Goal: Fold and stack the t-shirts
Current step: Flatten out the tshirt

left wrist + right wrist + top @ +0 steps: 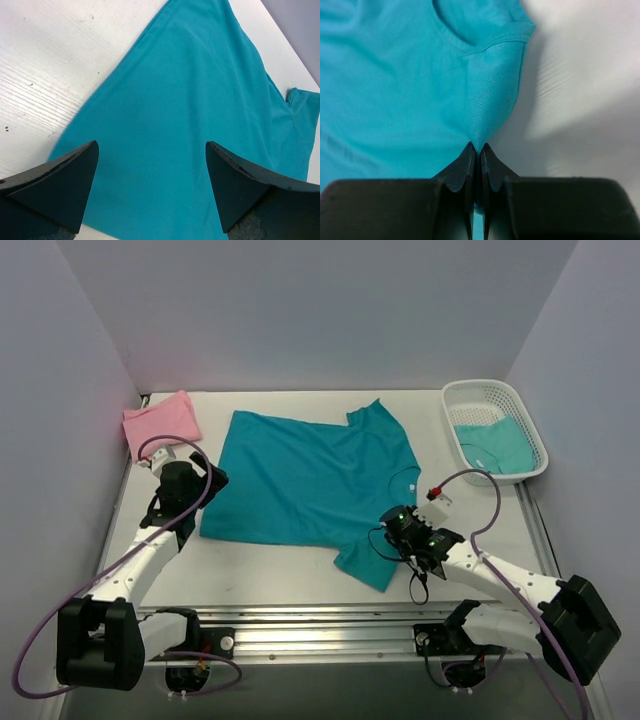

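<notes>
A teal t-shirt (300, 480) lay spread nearly flat across the middle of the white bench (480, 525). Its straight hem faced my left arm and its neck opening faced my right. One short sleeve pointed to the far side and the other to the near edge. The cloth was plain and smooth, with a few soft wrinkles.

My right fingers (477, 152) were pressed together, pinching a small peak of the teal cloth beside a stitched band, close to the near sleeve. My left fingers (203, 480) stood spread wide above the near hem corner, with cloth showing between them.

A pink t-shirt (160, 422) sat folded in the far left corner, well apart from the teal one. Another teal shirt (497, 445) lay crumpled in the white mesh basket (470, 392) at the far right.

From above, my right wrist hid the pinch itself. The close right wrist view was soft, so I could not tell whether the band was the collar or a sleeve hem. The left wrist view cut the shirt off at its edges, and my left fingers hung clear of the cloth. The basket wall partly hid the shirt inside it.
</notes>
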Controlling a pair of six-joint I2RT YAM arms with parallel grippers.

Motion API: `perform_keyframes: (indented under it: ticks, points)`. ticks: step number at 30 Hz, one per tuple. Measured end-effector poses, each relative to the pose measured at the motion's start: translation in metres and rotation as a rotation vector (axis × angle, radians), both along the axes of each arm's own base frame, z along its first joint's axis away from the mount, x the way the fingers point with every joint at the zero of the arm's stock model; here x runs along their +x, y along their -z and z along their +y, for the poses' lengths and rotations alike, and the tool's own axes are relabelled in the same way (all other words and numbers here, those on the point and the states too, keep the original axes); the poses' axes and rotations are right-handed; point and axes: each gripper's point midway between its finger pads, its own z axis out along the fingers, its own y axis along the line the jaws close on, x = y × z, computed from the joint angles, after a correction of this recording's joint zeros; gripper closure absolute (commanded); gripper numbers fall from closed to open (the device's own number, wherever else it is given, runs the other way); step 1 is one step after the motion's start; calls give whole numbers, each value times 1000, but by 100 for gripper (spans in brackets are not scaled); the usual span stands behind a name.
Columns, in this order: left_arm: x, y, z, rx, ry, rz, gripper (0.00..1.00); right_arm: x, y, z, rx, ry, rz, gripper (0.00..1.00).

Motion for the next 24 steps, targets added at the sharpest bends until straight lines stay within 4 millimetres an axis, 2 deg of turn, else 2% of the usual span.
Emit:
perform_keyframes:
  ticks: [3,5,7,8,9,13,17,21,24]
  points:
    - [0,-1,-3,-3,6,-2,3,7,-7,-25,-14,64,-9,100]
    - [-2,-3,-5,-4,10,-4,3,11,-9,-38,-27,97,-11,95]
    - [-5,-5,-8,-5,12,-8,3,13,-9,-48,-41,122,-5,57]
    - [-7,-8,-10,-6,13,-11,3,14,-7,-53,-50,130,3,6]
    - [-9,-10,-12,-8,14,-16,3,15,-6,-57,-57,134,11,0]
    - [-17,-21,-21,-20,23,-36,3,17,10,-69,-105,138,75,0]
    - [-33,-26,-33,-22,43,-32,3,16,19,-68,-126,111,125,0]
    - [-61,-29,-43,-31,63,-38,3,12,6,-62,-109,79,96,0]
    - [-81,-24,-44,-31,68,-30,2,5,-19,-48,-64,18,21,0]
